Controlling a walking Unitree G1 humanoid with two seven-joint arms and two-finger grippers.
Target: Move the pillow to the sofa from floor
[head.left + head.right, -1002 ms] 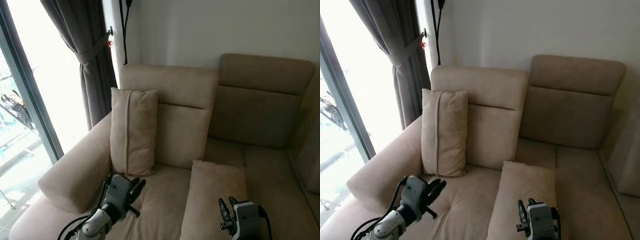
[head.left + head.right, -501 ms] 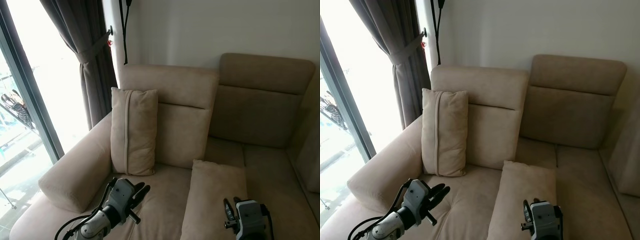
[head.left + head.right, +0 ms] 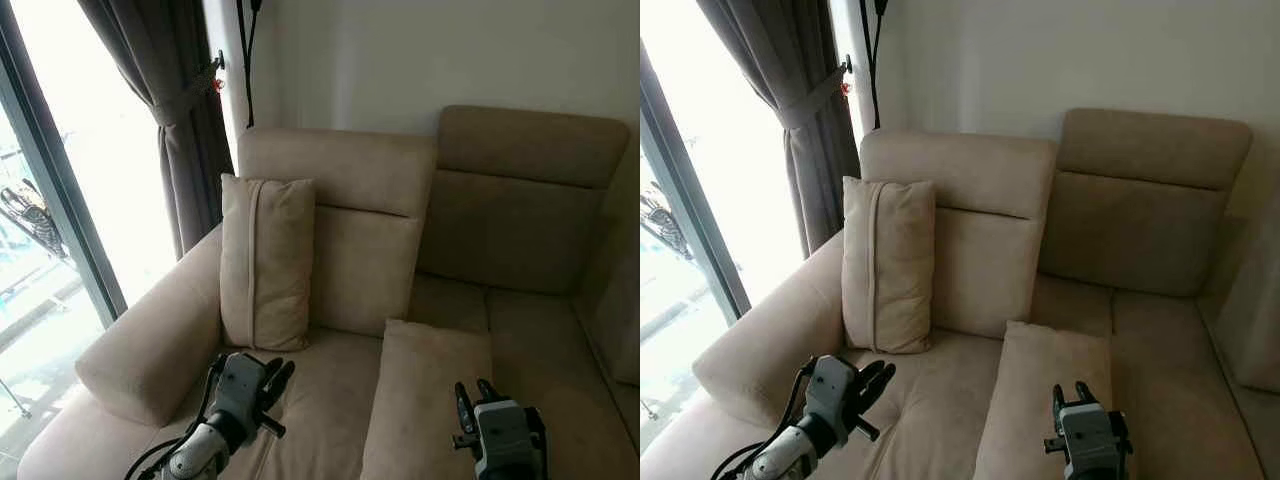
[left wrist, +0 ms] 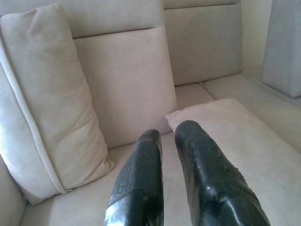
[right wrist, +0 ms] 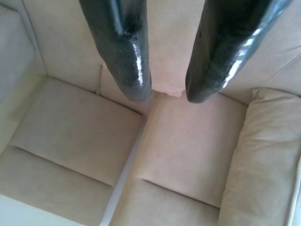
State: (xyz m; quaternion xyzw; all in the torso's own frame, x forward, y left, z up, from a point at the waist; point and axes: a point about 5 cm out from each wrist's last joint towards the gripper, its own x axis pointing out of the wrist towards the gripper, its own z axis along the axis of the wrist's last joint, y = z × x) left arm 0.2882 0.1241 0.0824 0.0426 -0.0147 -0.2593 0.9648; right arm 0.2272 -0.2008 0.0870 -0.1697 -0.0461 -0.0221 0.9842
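A flat pillow point(image 3: 428, 395) covered the sofa point(image 3: 520, 330) seat's middle; an upright pillow point(image 3: 266, 262) blocked the armrest point(image 3: 150, 350) corner. Open cushion lay between them and at the right.

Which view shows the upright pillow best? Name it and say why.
The left eye view: the upright pillow shows whole, leaning on the sofa backrest beside the armrest. The right eye view shows it whole too. The left wrist view shows it nearer but cropped. The right wrist view catches one edge.
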